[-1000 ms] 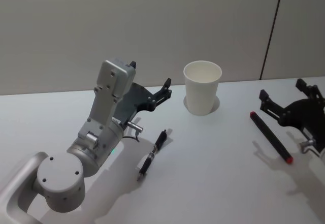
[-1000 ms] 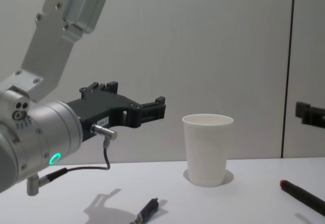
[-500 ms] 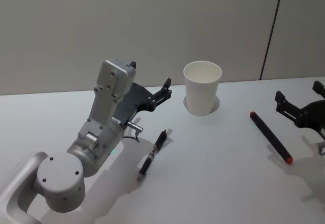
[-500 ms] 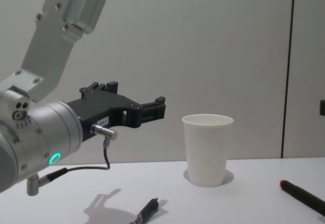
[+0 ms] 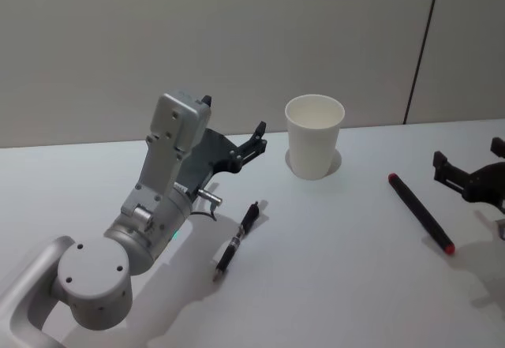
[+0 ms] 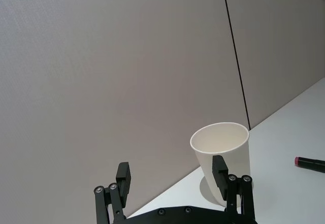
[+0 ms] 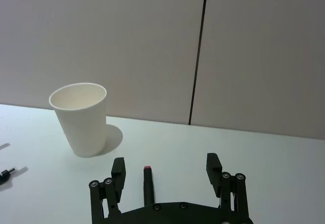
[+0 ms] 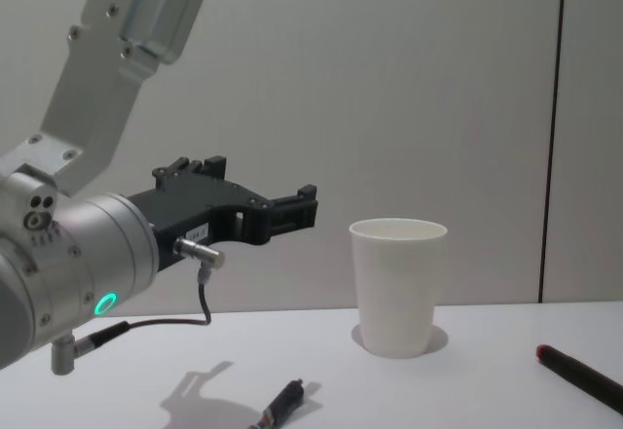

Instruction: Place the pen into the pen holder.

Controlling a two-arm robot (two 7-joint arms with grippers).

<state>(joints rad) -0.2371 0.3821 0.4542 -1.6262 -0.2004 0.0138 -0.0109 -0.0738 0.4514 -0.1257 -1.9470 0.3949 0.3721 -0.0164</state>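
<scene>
The pen holder (image 5: 314,147) is a white paper cup standing upright at the back of the table, also seen in the chest view (image 8: 397,286). A slim black pen (image 5: 238,240) lies flat in front of my left arm. To the right lies a thicker black pen with red ends (image 5: 420,212). My left gripper (image 5: 233,117) hangs open and empty above the table, left of the cup (image 6: 221,158). My right gripper (image 5: 469,152) is open and empty at the right edge, just right of the red-ended pen (image 7: 148,186).
The white table (image 5: 331,285) has bare room in front of and around the cup. A grey wall with a dark vertical seam (image 5: 422,44) stands close behind the table's back edge. My left arm's bulky body (image 5: 118,253) takes up the front left.
My right gripper has drawn back to the right, away from the red-ended pen, and has left the chest view. The left arm, both pens and the cup have not moved.
</scene>
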